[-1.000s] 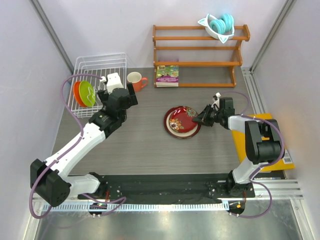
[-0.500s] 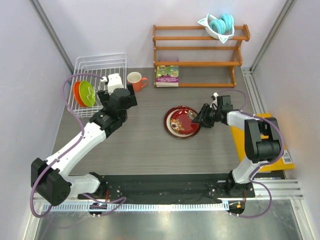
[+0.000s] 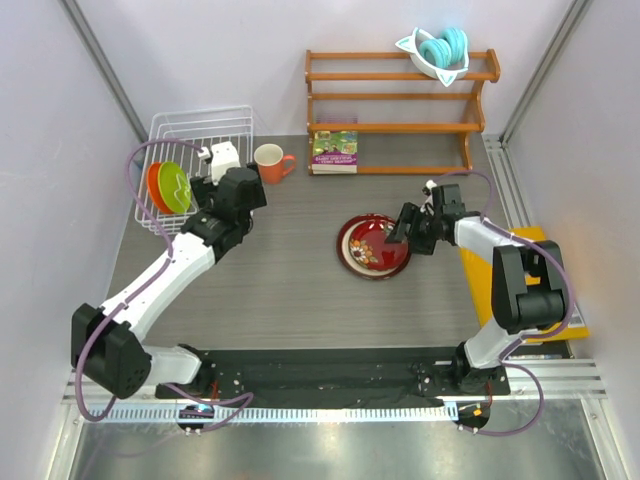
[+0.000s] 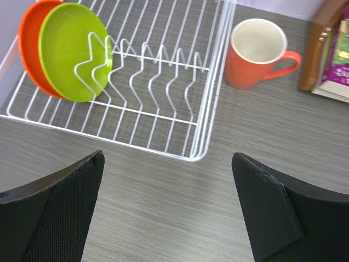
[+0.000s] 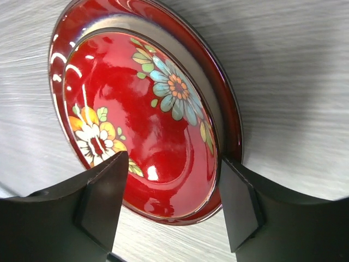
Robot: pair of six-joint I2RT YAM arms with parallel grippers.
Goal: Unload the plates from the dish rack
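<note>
The dark red plate (image 3: 373,246) (image 5: 147,109) with painted flowers lies flat on the table, right of centre. My right gripper (image 3: 401,231) (image 5: 170,202) is open at the plate's right rim, one finger on each side of the edge and not pinching it. The lime green plate (image 3: 176,186) (image 4: 73,52) and the orange plate (image 3: 156,186) (image 4: 30,49) stand upright in the left slots of the white wire dish rack (image 3: 200,125) (image 4: 217,82). My left gripper (image 3: 228,182) (image 4: 168,164) hangs wide open and empty over the table just before the rack's near right corner.
An orange mug (image 3: 268,160) (image 4: 256,52) stands just right of the rack. A book (image 3: 335,150) sits at the lower left in the wooden shelf (image 3: 400,95), which carries a white bowl with teal rings (image 3: 437,50). A yellow board (image 3: 560,325) lies at the right edge.
My right gripper has opened and let go of the dark red plate, which now lies flat, slightly further right. The left arm has shifted a little toward the rack.
</note>
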